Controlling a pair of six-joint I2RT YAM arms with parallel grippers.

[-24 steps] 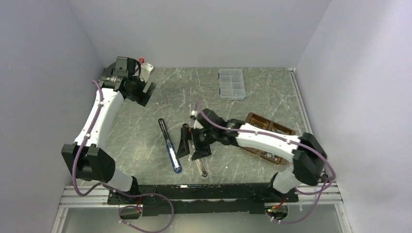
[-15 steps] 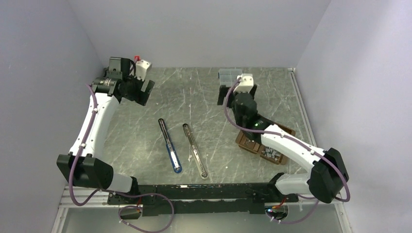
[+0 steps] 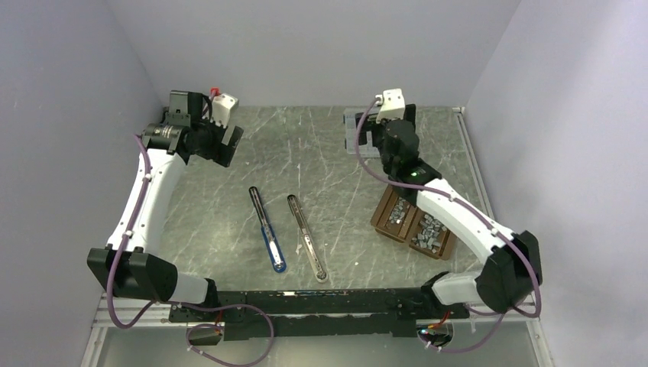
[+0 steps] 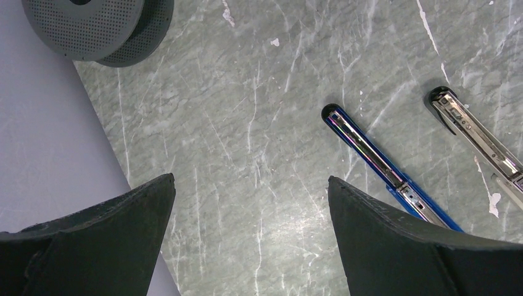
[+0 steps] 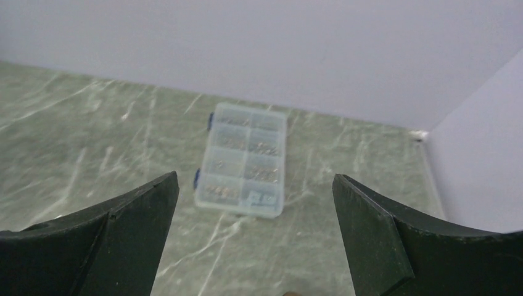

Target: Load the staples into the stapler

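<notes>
Although the short silver-grey metal staple strips point(image 3: 398, 213) are tiny from overhead, I can see them heaped in both compartments of a brown rectangular tray point(image 3: 384, 230). It sits on the right side of the grey-green marbled worktop point(image 3: 336, 176), just beside my right forearm. Only the top view shows them; neither wrist camera has the tray in frame. The strips lie jumbled, so I cannot give them one common direction.

Well to the left of the tray, near the middle of the worktop, lie a slim blue-and-black stapler point(image 3: 267, 229) and a slim silver-and-black stapler point(image 3: 306, 237), near each other but apart. Their long axes run almost parallel, from far to near, each slanting a little rightward at the near end. The blue part lies at the near end and a black tip at the far end. My left wrist view adds what the overhead cannot: a narrow metal channel faces up along each.

The left gripper point(image 4: 250, 185) hangs wide over bare worktop at the far left, holding nothing. That camera alone shows two round grey perforated discs point(image 4: 86, 24) by the lilac wall point(image 4: 49, 154).

The right gripper point(image 5: 254, 179) is spread wide and empty too, facing a clear plastic compartment box point(image 5: 243, 160) at the far edge, blurred in that view.
</notes>
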